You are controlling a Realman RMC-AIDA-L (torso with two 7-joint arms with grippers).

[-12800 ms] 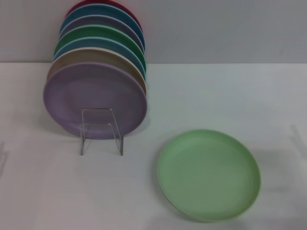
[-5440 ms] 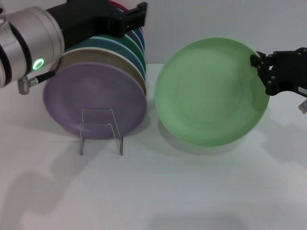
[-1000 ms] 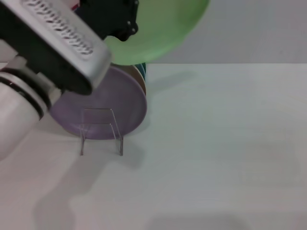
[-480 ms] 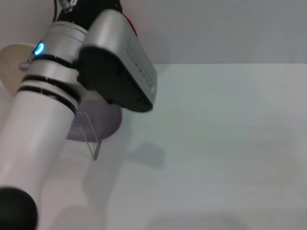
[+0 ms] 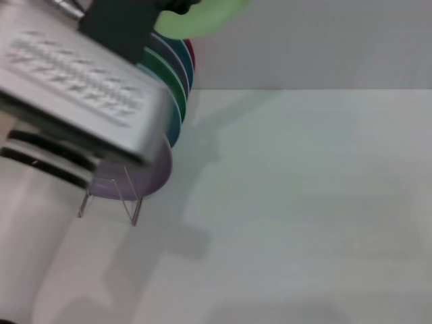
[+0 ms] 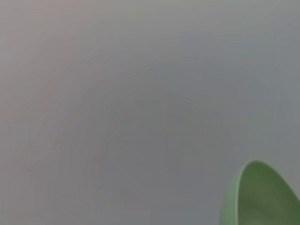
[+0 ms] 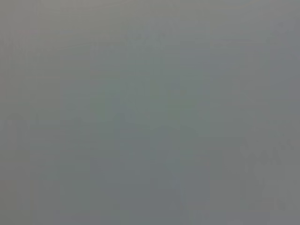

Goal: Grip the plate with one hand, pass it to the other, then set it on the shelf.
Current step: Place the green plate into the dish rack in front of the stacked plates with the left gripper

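The left arm [image 5: 74, 88] reaches up and across the top-left of the head view, its grey ribbed casing hiding most of the shelf [image 5: 108, 196]. The left gripper [image 5: 172, 7] is barely visible, but it clamps the plate [image 5: 196, 17], a smooth matte pale-green disc high above the stacked plates [image 5: 172, 74]. The right gripper is out of sight.

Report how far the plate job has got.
Pickup and handover look done: the table is bare where plates would lie, and the pale green plate sits high at the left arm, above the racked plates. In hand: carrying it over. Left: setting it in the shelf.
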